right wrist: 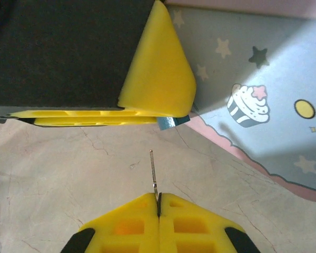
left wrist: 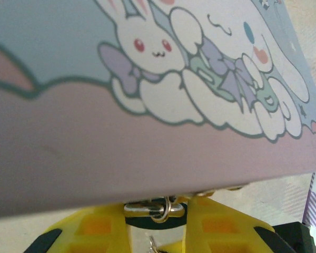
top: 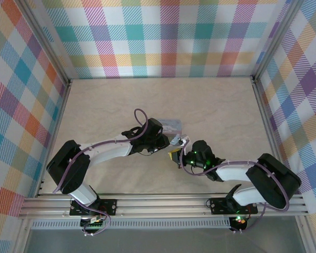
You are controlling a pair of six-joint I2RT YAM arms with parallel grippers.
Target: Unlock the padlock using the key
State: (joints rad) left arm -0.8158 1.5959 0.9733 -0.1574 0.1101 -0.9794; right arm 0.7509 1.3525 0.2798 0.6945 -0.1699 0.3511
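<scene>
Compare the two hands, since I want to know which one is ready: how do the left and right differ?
The right hand is shut tight, fingers touching, on the thin key. The left hand is held slightly apart by the small dark padlock it grips. The left hand sits close up to the pale blue tin, while the right hand is over bare table, short of the tin. Both have yellow fingers.

In right claw (right wrist: 159, 197), key (right wrist: 154, 174) just before padlock (right wrist: 174, 122) beside tin (right wrist: 263, 79).
</scene>
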